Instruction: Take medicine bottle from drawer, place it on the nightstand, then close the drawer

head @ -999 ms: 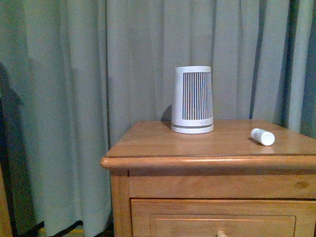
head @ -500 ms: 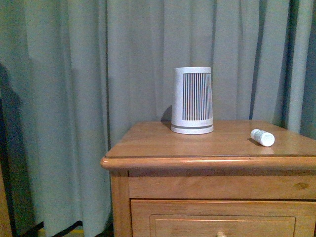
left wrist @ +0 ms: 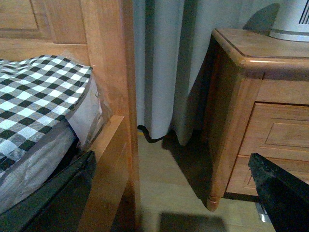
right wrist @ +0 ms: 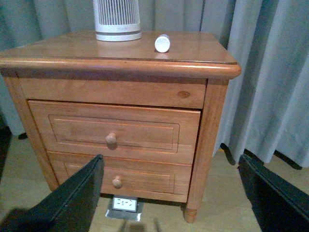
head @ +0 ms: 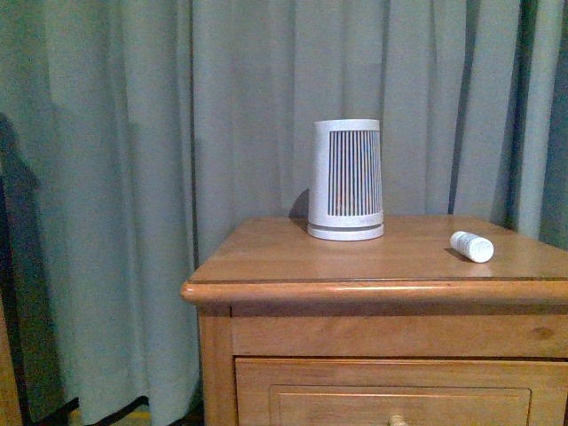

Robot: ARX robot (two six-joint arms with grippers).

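Pincer status, right arm [right wrist: 169, 193]: released, jaws spread wide and holding nothing, facing the front of the nightstand [right wrist: 207, 125] from low and well back. Left pincer [left wrist: 174, 193]: likewise released and empty, aimed at the floor gap between the bed [left wrist: 43, 96] and the nightstand's side.

Bottle [right wrist: 162, 43] location: lying on its side on the nightstand top, above and beyond the right pincer, cap end toward it, just beside the slatted cylinder [right wrist: 117, 19] but apart from it. Drawer [right wrist: 113, 129]: beyond the right pincer at knob [right wrist: 111, 139] height; its front appears flush with the lower drawer [right wrist: 116, 179], so the task looks essentially complete.

Hazards:
- Bottle rests on its round side. Any knock to the nightstand could set it rolling toward an edge.
- Raising the right pincer close to the front rim risks catching the overhang or a knob.
- If the drawer is not fully seated, which cannot be confirmed, a hard push could jolt the bottle.

Surface: smooth, glossy wood with a rounded rim; low friction is likely.

Room: grey curtain [head: 133, 177] behind, checked bedding [left wrist: 34, 92] beside the left pincer, a floor socket [right wrist: 125, 204] under the nightstand, a dark cable [left wrist: 149, 137] at the curtain hem.
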